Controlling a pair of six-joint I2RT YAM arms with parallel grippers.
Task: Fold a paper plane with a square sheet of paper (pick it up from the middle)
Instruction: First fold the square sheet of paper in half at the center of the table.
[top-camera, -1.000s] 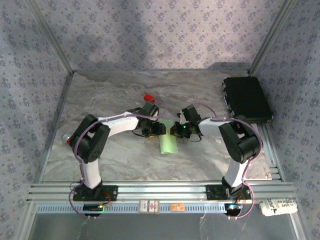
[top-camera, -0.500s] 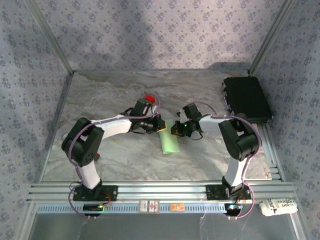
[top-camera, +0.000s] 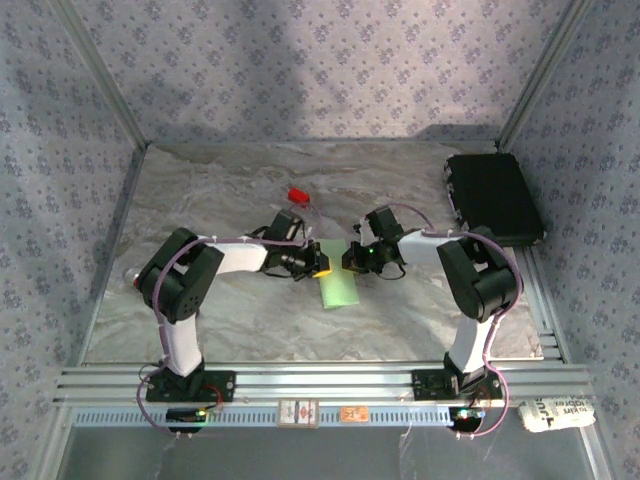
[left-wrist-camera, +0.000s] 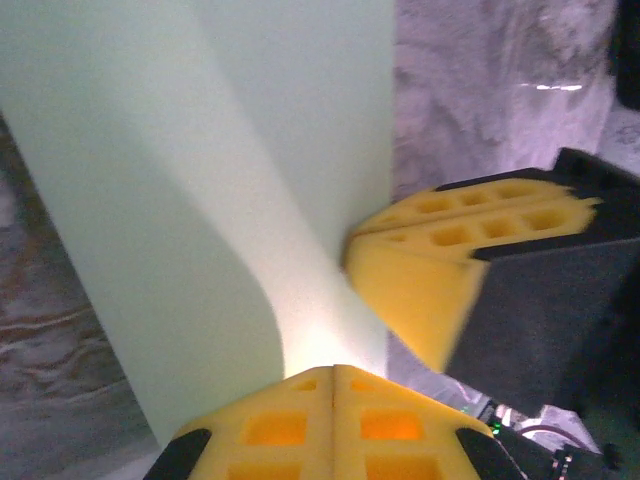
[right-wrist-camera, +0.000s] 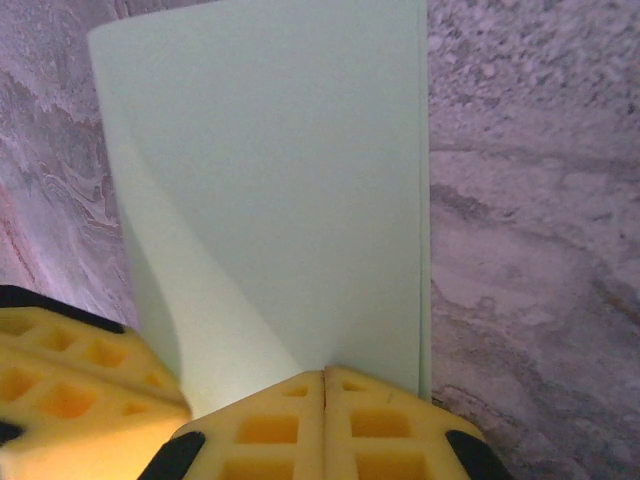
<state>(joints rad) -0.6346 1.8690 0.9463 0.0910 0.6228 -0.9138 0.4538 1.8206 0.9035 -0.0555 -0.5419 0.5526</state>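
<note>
Marbled desk (top-camera: 200, 300), centre: folded green paper (top-camera: 338, 288) between the arms. Left claw (top-camera: 318, 258) and right claw (top-camera: 352, 258) sit side by side, both shut over its middle. Paper looks light, floppy and slick, and creases easily, so edge grips near the fold seem best.

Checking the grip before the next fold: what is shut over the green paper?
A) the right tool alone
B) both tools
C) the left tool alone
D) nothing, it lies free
B: the left tool and the right tool each have their pads shut over the middle of the square sheet of paper.
</note>
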